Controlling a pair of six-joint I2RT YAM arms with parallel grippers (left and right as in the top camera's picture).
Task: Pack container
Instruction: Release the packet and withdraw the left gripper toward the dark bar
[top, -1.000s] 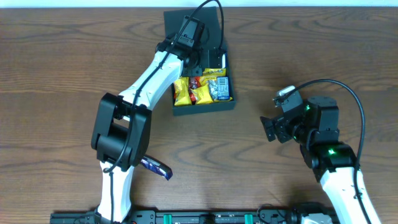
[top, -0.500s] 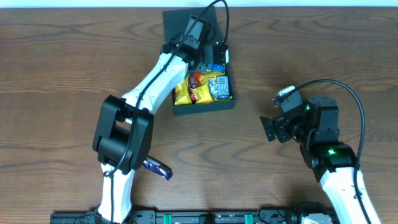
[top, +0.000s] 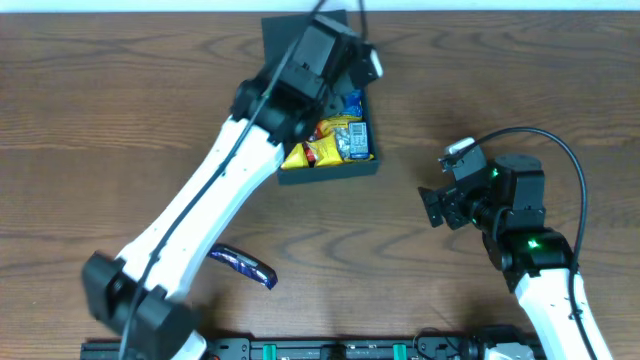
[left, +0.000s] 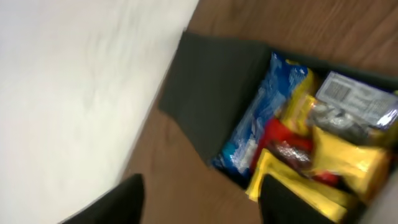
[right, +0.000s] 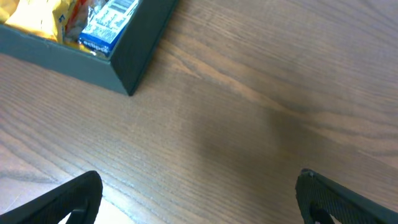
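Raised from container (top: 330, 175) since earlier view: left end effector (left: 202, 196), parted, empty. Right end effector (right: 199, 196) unmoved, wide, empty. Risk: withdrawing wrist clipping lid flap (left: 211, 93), shifting container.

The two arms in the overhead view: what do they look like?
Both have white link shells and black joints. The left arm shows a black wrist block; the right arm carries a looping black cable and small green lights. Their jaws are black.
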